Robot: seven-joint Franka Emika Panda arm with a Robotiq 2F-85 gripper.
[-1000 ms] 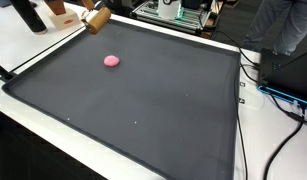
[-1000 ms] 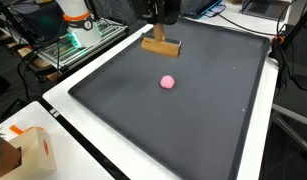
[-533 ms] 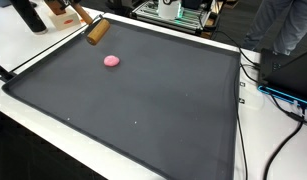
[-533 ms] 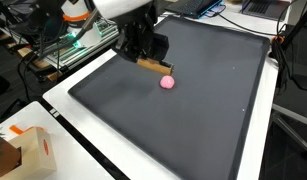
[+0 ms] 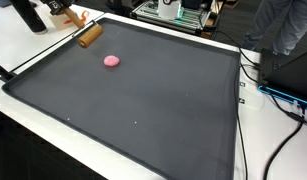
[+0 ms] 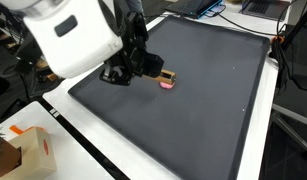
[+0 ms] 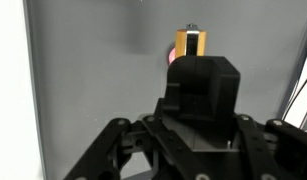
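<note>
Gripper (image 5: 77,22) sits over the far corner of the black mat (image 5: 173,110), just inside the mat's raised border in an exterior view. Jaws narrow, clamped on a wooden roller (image 5: 89,37). The roller sticks out past the fingertips toward the mat's middle. The contact itself is mostly hidden by the arm body.

The wooden roller is tan, short and tilted, with its free end lowest. Whether that end touches the mat surface cannot be told.

A pink ball (image 5: 112,61) lies on the mat, further in from that same corner than the roller. It is small, round and sits alone. In an exterior view the ball (image 6: 169,87) shows just beside and below the roller's tip (image 6: 166,77), partly covered by it. From the opposite side a clear gap of mat shows between them, so they are near and not touching.

In the wrist view the dark gripper housing fills the lower frame. The roller (image 7: 191,42) pokes up beyond it, yellowish with a dark stripe down its face. A sliver of the ball (image 7: 171,56) peeks out at the roller's side, close against the housing edge.

The mat lies on a white table (image 5: 28,45), which shows as a pale margin around the mat's border.
</note>
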